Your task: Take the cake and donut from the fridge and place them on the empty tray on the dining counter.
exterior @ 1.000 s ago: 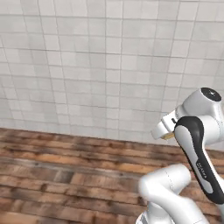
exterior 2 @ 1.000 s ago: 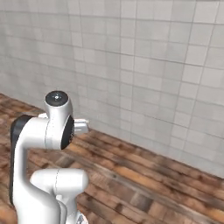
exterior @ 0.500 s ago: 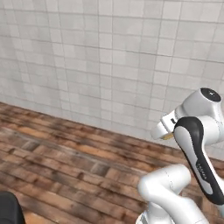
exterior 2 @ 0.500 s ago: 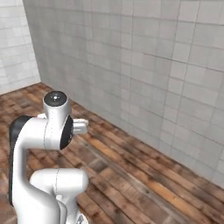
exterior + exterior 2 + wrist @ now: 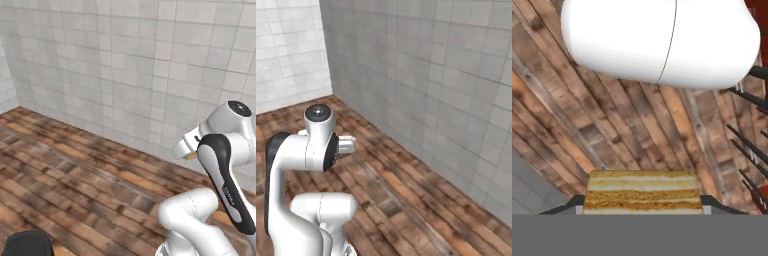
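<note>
Hand view first: the cake (image 5: 643, 192), a layered yellow-tan slab with pale cream stripes, sits squarely between the robot's fingers (image 5: 717, 206), whose dark tips poke out on either side of it, so the gripper (image 5: 643, 209) is holding it at about the cake's own width. Beneath it runs the wooden plank floor (image 5: 612, 120). Over in the left base view the arm is folded up high, a sliver of tan just peeking from under the hand, with a grey tiled wall (image 5: 125, 75) ahead and the same plank floor below. Right base view agrees: tiled corner, bare boards, arm tucked in. Judging by that, the cake is out of the fridge and riding in transit; delivery to the tray is yet to come, and the donut's whole trip remains.
</note>
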